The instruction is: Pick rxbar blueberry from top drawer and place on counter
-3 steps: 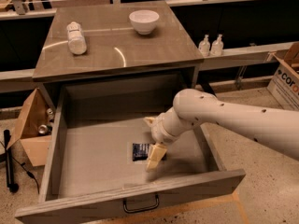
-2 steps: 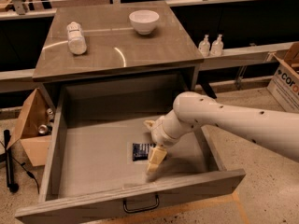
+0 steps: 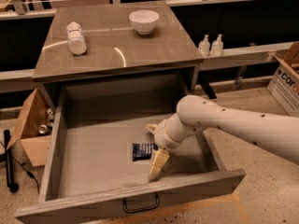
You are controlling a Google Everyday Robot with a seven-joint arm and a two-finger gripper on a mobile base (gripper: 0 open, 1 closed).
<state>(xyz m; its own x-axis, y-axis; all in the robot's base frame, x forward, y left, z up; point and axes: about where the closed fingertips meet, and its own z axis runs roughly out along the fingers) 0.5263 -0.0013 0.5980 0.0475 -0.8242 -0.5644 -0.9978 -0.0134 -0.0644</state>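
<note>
The rxbar blueberry [image 3: 141,151], a small dark navy wrapper, lies flat on the floor of the open top drawer [image 3: 93,157], near its middle. My gripper [image 3: 154,147] is down inside the drawer at the bar's right end. It is open, with one cream finger [image 3: 152,128] behind the bar and the other finger [image 3: 157,164] in front of it. The bar's right end is hidden by the wrist. The counter [image 3: 154,48] is the grey-brown top above the drawer.
A white bottle [image 3: 76,38] lies on the counter's left and a white bowl [image 3: 144,21] stands at its back. Two small bottles [image 3: 210,45] stand on a ledge to the right. Cardboard boxes sit at the left [image 3: 29,129] and far right [image 3: 286,80].
Almost nothing has changed: the gripper stays around the bar's right end and the bar has not moved.
</note>
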